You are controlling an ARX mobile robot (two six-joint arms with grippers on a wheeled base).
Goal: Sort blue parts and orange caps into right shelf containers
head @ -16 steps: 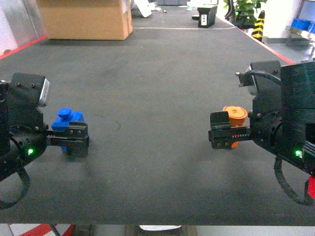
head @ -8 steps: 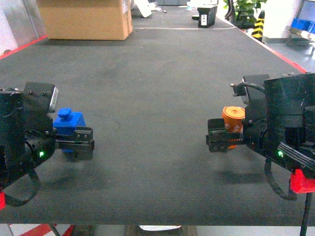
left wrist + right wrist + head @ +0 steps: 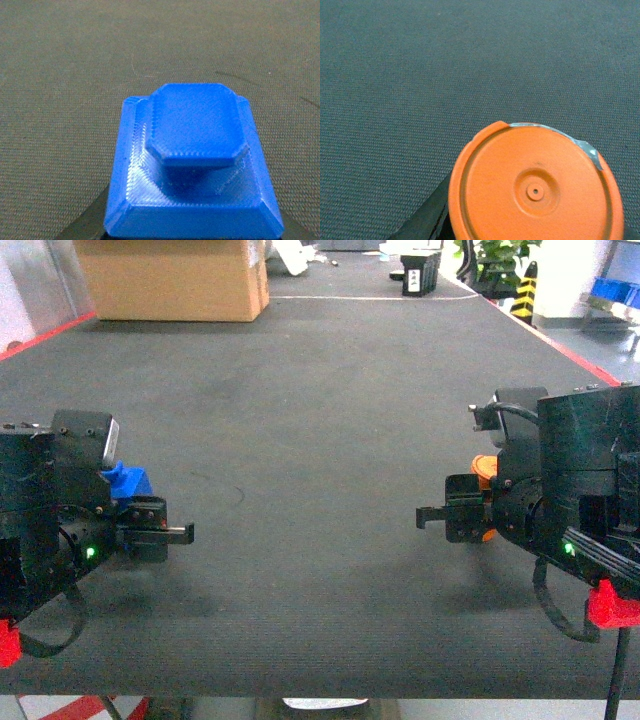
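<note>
Reference landmark: the cardboard box (image 3: 172, 278) at the far left end of the tabletop (image 3: 320, 400).

Change of state: compared with a moment ago, both arms have stayed about where they were. My left jaws (image 3: 160, 533) have moved slightly rightward, and the blue part (image 3: 124, 481) now shows only as a corner behind the wrist camera housing. My right jaws (image 3: 448, 519) have turned, so the orange cap (image 3: 484, 468), earlier plainly visible above them, is now a small sliver beside the wrist. I judge that both pickups are still under way and the carry phase has not begun.

Jaw state: the left wrist view shows the blue part (image 3: 192, 167) filling the frame just in front of the lens, still standing on the mat, with dark jaw edges at its lower corners. I read the left jaws as still closing on it. The right wrist view shows the orange cap (image 3: 536, 185) likewise close and face-on, with a dark jaw edge at lower left. I read the right jaws as gripping it.

Hidden or unclear:
- Actual contact between jaws and parts is covered by the parts themselves in both wrist views.
- The right shelf containers are not identifiable. Only a small blue shape at the far right edge, well away from the cardboard box, is visible, too small to confirm.
- The orange cap is cut off at the frame's bottom edge.
</note>
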